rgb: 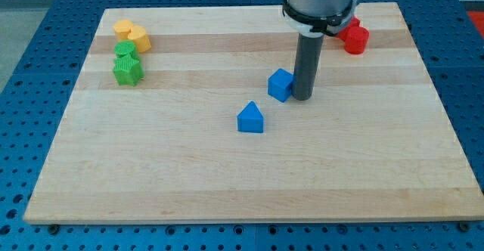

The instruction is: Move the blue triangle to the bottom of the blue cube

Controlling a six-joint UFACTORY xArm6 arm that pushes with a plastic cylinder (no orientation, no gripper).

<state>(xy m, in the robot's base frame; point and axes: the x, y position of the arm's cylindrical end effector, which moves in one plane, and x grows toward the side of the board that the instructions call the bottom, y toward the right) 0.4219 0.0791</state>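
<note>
The blue triangle lies near the middle of the wooden board. The blue cube sits just up and to the right of it, a small gap apart. My tip rests on the board right beside the cube's right side, touching or nearly touching it. The tip is to the upper right of the triangle, with the cube between them.
Two yellow blocks sit at the board's upper left, with a green block and a green star just below them. Red blocks sit at the upper right, partly hidden behind the arm.
</note>
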